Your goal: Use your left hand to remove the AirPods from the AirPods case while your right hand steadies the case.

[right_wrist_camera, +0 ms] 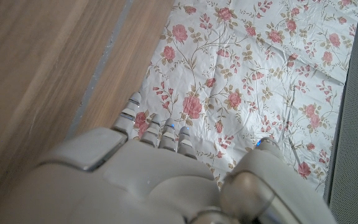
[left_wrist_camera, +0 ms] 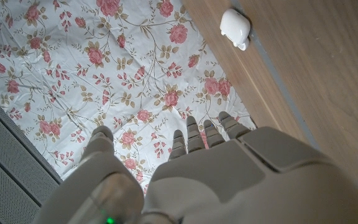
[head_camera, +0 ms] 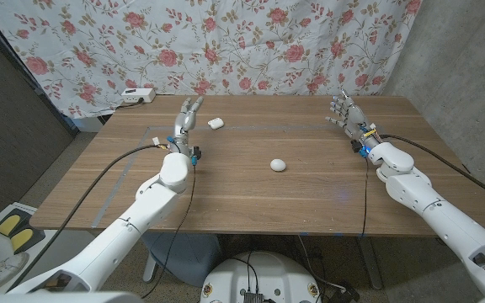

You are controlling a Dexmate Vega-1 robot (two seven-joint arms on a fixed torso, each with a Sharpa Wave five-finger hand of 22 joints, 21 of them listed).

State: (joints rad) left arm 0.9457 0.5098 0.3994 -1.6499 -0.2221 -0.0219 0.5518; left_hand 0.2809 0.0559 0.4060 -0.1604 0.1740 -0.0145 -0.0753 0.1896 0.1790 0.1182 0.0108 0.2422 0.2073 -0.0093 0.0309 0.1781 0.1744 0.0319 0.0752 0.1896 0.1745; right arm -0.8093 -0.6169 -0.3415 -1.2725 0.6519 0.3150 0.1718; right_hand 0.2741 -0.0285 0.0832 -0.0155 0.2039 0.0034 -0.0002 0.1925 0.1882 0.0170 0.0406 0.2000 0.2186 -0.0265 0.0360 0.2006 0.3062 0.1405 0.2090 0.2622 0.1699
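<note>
Both hands waiting, nothing picked up yet

Both hands are hovering over the far part of the worktop [head_camera: 251, 198], the left hand [head_camera: 189, 114] at upper left of the head view and the right hand [head_camera: 343, 112] at upper right, fingers spread and holding nothing, probably poised before reaching. A small white egg-shaped ball [head_camera: 278, 165] is lying mid-frame, well apart from both. A second small white piece [head_camera: 215, 123] is sitting just beside the left hand; it is the earbud case.
</note>
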